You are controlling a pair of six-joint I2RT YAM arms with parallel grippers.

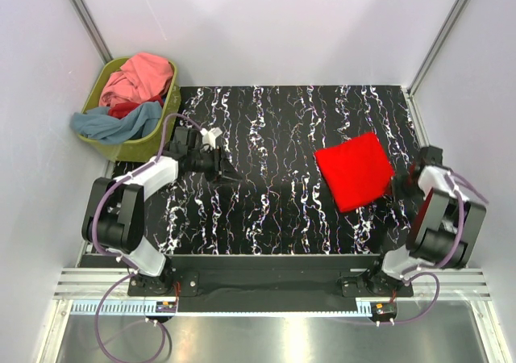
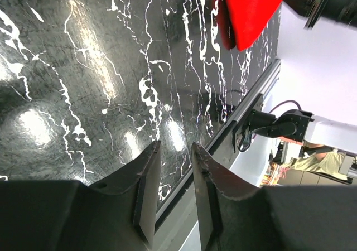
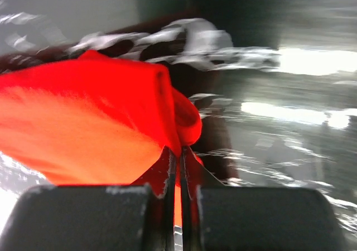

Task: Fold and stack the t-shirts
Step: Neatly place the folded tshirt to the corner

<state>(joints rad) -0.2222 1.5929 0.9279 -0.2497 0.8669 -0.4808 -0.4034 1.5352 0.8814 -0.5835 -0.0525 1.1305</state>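
Our right pincer [image 3: 177,153] is clenched on a doubled edge of the bright red t-shirt [image 1: 353,171], with the cloth bunching just ahead of the closed tips. The shirt itself lies folded into a rough square on the right half of the black marbled table [image 1: 266,121]. We judge the risk to be a drag: if this arm pulls back without letting go, or lifts by that one edge, the fold could slide open or skew. The arm sits tucked low at the table's right side, wrist turned inward. Our left pincer [image 2: 174,148] is parted and empty over bare table, its arm reaching forward beside the green basket [image 1: 153,143], where the pink t-shirt [image 1: 145,77] and grey-blue t-shirt [image 1: 113,123] lie heaped.
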